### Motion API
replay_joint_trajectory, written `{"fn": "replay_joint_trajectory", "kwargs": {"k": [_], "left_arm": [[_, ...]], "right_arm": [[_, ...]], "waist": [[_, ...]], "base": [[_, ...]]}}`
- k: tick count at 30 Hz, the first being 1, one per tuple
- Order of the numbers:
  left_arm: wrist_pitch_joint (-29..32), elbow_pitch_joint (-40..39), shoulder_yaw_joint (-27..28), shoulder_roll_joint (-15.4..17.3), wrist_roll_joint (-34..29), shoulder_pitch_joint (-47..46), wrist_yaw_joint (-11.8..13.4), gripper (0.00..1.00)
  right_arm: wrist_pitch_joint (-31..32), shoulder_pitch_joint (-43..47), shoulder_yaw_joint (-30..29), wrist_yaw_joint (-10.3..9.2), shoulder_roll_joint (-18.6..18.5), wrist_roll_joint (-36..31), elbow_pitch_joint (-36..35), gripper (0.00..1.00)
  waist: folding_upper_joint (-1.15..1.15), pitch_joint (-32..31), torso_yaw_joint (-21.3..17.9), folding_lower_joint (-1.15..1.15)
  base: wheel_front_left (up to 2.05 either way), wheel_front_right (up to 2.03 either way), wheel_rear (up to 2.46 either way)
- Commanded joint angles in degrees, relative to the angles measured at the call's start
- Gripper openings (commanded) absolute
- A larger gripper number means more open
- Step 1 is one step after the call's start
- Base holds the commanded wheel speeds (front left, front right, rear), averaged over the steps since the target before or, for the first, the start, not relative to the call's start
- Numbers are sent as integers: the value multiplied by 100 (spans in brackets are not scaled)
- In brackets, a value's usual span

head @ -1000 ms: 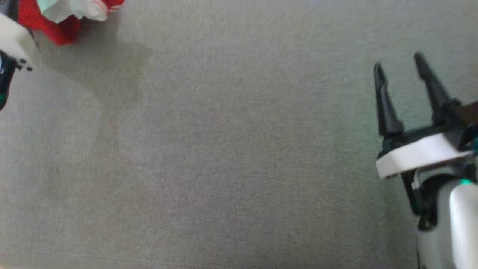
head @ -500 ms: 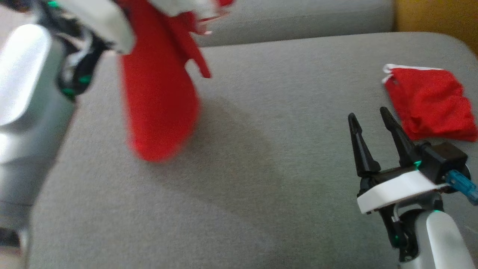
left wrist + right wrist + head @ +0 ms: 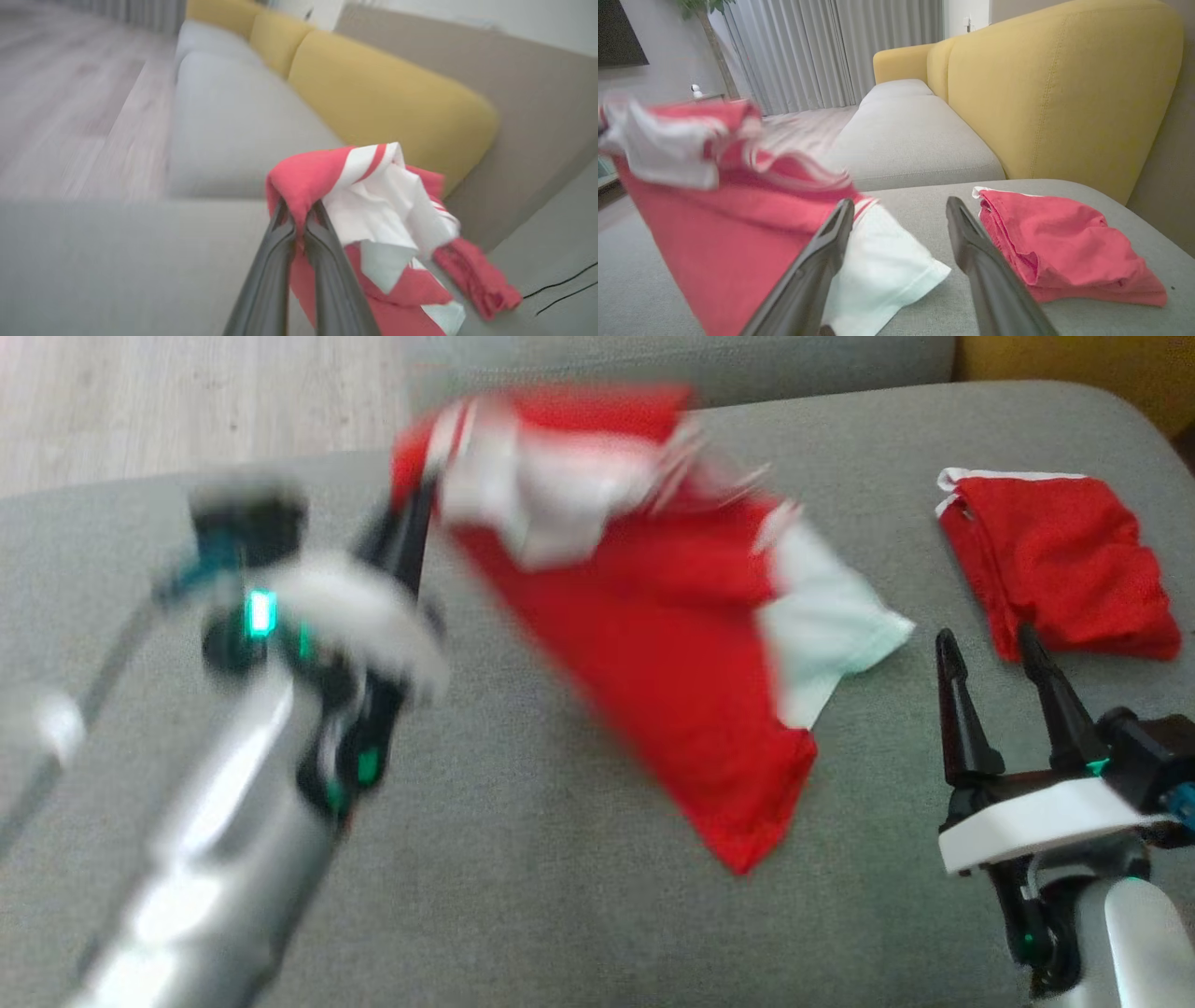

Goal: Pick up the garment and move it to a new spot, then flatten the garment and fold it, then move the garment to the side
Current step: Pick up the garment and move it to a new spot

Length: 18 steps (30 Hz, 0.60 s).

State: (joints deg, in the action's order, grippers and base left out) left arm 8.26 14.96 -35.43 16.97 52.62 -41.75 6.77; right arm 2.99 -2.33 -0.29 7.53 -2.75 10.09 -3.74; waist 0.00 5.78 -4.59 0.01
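The garment (image 3: 672, 644) is red with white panels and stripes. It hangs from my left gripper (image 3: 420, 504), blurred with motion, its lower end trailing onto the grey sofa seat (image 3: 560, 915). In the left wrist view my left gripper (image 3: 299, 219) is shut on a red fold of the garment (image 3: 373, 219). My right gripper (image 3: 990, 649) stands open at the lower right, empty, just right of the garment's white sleeve. In the right wrist view the garment (image 3: 724, 214) lies left of my open right gripper (image 3: 899, 205).
A second red garment (image 3: 1060, 565), folded, lies on the seat at the far right, just beyond my right fingertips; the right wrist view also has this folded piece (image 3: 1064, 242). Yellow back cushions (image 3: 1055, 88) line the sofa. Wooden floor (image 3: 187, 401) lies beyond the seat's far left edge.
The head camera has shifted between frames. My left arm has swung the hanging garment rightward toward the seat's middle, where its lower end now spreads. The right gripper stays open.
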Motion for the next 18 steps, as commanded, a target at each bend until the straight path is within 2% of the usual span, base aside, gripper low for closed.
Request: {"fn": "replay_joint_trajectory", "kwargs": {"k": [1, 5, 9, 10, 11, 12, 18], "left_arm": [[-210, 37, 317, 227, 90, 196, 80, 0], [-639, 727, 455, 266, 269, 1136, 186, 0], [-1073, 1197, 555, 259, 294, 1549, 173, 0], [-1209, 1265, 531, 277, 213, 1576, 152, 27], [-1341, 1317, 511, 289, 138, 1588, 132, 91], [-1465, 1360, 506, 281, 91, 1596, 109, 100], [-1971, 1411, 365, 261, -249, 1512, -44, 100]], "right_arm": [[-64, -157, 84, -4, -13, 6, -177, 100], [-94, -192, 60, -4, -13, -13, -142, 100], [-105, -234, 13, -4, -13, -59, -106, 100], [-103, -242, 11, -4, -13, -72, -92, 100], [-102, -251, 15, -4, -13, -79, -75, 100], [-100, -259, 21, -4, -13, -89, -56, 100], [-88, -281, 38, -4, -13, -152, 56, 100]], "waist": [[0, 104, 37, -1], [0, 252, 46, -1], [0, 348, 93, -1], [0, 364, 108, -1], [0, 373, 121, -1], [0, 376, 136, -1], [0, 258, 255, -1]], "base": [[0, 0, 0], [0, 0, 0], [0, 0, 0], [0, 0, 0], [0, 0, 0], [0, 0, 0], [0, 0, 0]]}}
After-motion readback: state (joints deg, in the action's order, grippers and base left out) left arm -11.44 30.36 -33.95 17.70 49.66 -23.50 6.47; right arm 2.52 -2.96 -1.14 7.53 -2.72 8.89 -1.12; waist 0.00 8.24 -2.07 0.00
